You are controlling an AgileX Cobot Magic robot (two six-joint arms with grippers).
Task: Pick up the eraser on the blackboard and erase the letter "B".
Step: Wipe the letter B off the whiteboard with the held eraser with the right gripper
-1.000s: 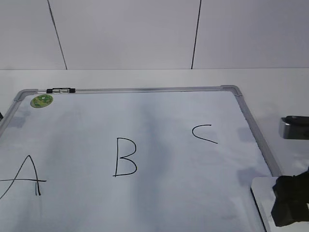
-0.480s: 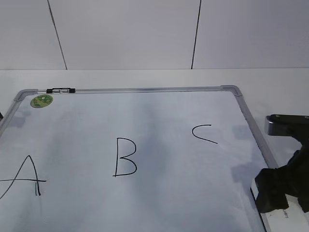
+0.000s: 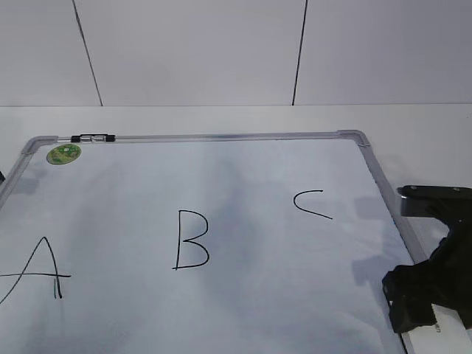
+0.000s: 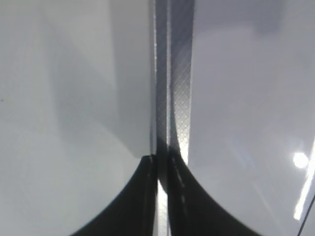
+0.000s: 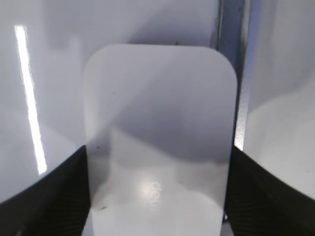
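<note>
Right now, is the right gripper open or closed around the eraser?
Open. In the right wrist view the gripper has one dark finger on each side of the white eraser, which lies flat between them.

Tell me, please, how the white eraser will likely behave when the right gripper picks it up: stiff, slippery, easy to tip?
The eraser looks like a flat, rigid block, so it probably will not bend. Its glossy top reflects light, so it may be somewhat slippery. The right gripper straddles its straight long sides, which should limit tipping.

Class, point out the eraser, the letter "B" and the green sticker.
eraser (image 5: 157,132): right wrist view, middle of its white top.
letter "B" (image 3: 179,240): exterior view, its upright stroke.
green sticker (image 3: 64,153): exterior view, its centre.
</note>
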